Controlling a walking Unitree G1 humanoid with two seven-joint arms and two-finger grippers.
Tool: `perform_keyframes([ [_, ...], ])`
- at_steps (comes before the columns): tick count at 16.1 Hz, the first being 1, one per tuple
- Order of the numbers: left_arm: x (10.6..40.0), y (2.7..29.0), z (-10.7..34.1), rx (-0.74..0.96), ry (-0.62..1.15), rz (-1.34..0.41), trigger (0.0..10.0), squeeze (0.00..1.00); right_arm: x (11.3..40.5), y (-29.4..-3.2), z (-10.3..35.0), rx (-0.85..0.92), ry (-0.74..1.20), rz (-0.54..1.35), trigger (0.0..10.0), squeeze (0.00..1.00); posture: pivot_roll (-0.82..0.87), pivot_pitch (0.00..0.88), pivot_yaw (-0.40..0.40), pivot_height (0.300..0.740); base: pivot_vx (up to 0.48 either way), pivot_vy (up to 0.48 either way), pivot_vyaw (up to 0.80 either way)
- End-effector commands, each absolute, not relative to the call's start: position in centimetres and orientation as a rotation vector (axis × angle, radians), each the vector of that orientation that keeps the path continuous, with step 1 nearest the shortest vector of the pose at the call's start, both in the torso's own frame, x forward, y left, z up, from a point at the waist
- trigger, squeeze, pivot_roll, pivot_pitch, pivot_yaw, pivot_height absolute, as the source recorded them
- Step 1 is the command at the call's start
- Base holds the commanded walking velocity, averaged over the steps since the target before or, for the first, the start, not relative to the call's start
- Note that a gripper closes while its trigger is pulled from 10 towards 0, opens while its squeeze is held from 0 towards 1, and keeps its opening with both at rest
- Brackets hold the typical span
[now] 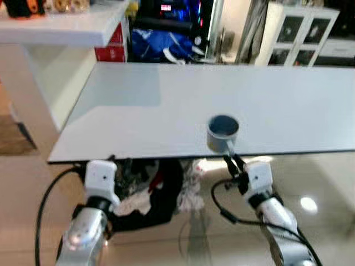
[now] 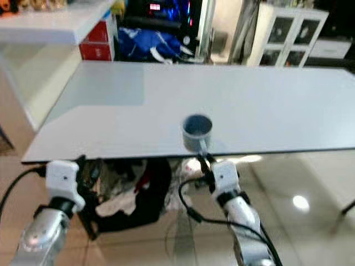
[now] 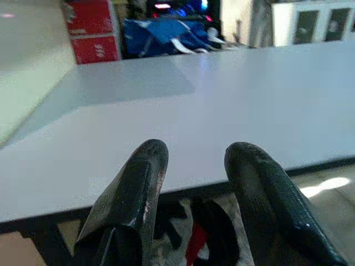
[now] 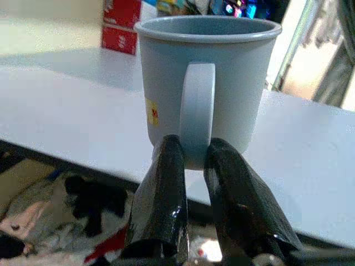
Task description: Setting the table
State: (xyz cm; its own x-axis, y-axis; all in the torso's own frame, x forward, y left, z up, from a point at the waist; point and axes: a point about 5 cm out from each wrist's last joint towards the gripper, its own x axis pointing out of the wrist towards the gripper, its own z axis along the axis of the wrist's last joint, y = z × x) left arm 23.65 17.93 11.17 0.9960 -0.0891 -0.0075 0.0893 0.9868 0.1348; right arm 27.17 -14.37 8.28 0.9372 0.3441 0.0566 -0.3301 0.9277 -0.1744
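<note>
On the white table (image 1: 166, 111), right claw (image 4: 193, 160) pinches mug (image 4: 205, 72) handle.

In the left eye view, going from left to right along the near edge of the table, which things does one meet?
left gripper → blue-grey mug → right gripper, shut on the mug's handle.

mug (image 4: 206, 83): smooth matt blue-grey | table (image 1: 166, 111): smooth pale satin | floor (image 1: 321, 188): glossy tile
</note>
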Motion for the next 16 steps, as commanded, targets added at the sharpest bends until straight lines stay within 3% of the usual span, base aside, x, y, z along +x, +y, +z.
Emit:
perform_keyframes([
  [1, 23.7, 18.9, 11.0, 0.146, 0.016, -0.069, 10.0, 0.0, 27.2, -13.8, 8.6, -0.149, -0.097, 0.364, 0.0, 0.0, 0.04, 0.0, -0.026, 0.735, 0.326, -0.349, 0.0],
  [5, 24.6, 19.7, 11.6, 0.167, 0.003, -0.066, 10.0, 0.0, 26.0, -16.2, 7.1, -0.147, -0.033, 0.253, 0.0, 0.0, 0.02, 0.0, 0.023, 0.735, 0.327, -0.348, 0.0],
  [9, 26.0, 19.0, 11.9, 0.188, 0.006, -0.15, 10.0, 0.0, 25.7, -16.2, 7.0, -0.142, -0.047, 0.2, 0.0, 0.0, -0.03, 0.0, 0.083, 0.735, 0.328, -0.347, 0.0],
  [16, 26.4, 20.1, 12.4, 0.168, -0.015, -0.106, 10.0, 0.0, 26.5, -15.7, 6.8, -0.142, -0.055, 0.232, 0.0, 0.0, 0.01, 0.0, 0.056, 0.735, 0.334, -0.341, 0.0],
])
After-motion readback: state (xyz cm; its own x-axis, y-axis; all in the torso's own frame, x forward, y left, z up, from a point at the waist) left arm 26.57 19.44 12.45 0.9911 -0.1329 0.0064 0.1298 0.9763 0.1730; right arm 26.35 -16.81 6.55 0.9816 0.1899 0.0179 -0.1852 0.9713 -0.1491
